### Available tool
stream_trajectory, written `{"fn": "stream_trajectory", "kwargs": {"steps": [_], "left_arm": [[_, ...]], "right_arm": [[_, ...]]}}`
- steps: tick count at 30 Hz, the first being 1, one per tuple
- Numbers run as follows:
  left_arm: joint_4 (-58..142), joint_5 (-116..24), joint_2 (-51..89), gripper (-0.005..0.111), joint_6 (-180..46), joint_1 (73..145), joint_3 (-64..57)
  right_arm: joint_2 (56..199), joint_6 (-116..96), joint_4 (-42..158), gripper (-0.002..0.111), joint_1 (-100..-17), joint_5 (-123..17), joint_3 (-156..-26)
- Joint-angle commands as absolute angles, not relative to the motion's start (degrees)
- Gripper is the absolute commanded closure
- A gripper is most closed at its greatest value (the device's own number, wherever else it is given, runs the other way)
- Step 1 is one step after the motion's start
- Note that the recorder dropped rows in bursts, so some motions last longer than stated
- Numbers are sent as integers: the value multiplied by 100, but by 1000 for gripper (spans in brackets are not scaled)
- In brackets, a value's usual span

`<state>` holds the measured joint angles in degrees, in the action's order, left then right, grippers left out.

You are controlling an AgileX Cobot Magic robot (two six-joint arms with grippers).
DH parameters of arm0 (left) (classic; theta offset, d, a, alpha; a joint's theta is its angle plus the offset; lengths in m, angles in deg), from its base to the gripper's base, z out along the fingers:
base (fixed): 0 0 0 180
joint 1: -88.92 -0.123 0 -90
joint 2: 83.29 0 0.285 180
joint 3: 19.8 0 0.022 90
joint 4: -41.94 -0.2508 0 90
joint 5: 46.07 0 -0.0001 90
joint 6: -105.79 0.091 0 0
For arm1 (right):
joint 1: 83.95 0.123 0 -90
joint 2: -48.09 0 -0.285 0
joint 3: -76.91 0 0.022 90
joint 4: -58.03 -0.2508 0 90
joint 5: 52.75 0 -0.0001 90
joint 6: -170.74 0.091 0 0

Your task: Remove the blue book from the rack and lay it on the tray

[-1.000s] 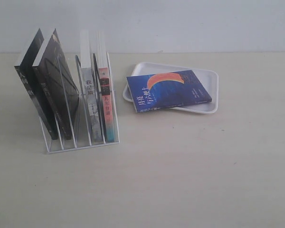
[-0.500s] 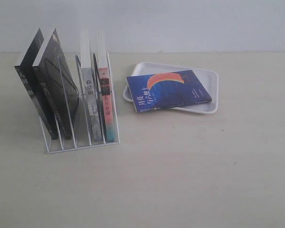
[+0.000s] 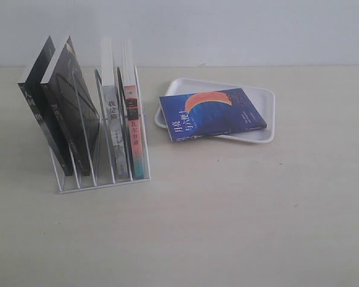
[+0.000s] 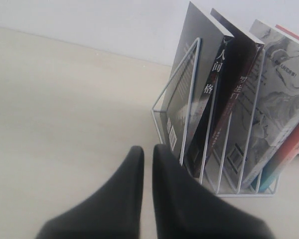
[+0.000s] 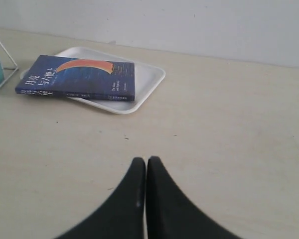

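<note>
The right gripper (image 5: 146, 160) is hovering over the pale beige tabletop (image 3: 227, 227), its two black fingers pressing together with nothing between them. Well ahead of its fingertips, off toward the rack's side, the thin deep-blue paperback with the orange-red crescent (image 5: 77, 77) is lying flat, cover up, on the flat white rounded-corner tray (image 5: 149, 74). One end of the book is jutting out over the tray's rim.

The left gripper (image 4: 147, 151) is also holding nothing, its black fingers standing almost together with only a thin slit showing. Just ahead of its tips the small white wire rack (image 4: 209, 149) is standing on the tabletop. Two black-covered books (image 4: 204, 99) are leaning in the slots nearest the gripper. A grey marbled book (image 4: 279, 99) and a pink-spined book (image 3: 134, 137) are sitting in the slots beyond.
</note>
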<state>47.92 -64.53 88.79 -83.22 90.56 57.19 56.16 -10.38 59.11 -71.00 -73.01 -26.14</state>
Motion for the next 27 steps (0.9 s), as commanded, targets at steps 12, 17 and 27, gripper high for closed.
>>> {"fn": "stream_trajectory", "kwargs": {"steps": [12,17,27], "left_arm": [[4813,-6398,8892,101,-8341,9082,5742],[4813,-6398,8892,101,-8341,9082,5742],[4813,-6398,8892,101,-8341,9082,5742]], "right_arm": [[5588,-1084,5894,108,-7991,-7339,-2588],[5588,-1084,5896,108,-7991,-7328,-2588],[5588,-1071,5896,108,-7991,-7328,-2588]]}}
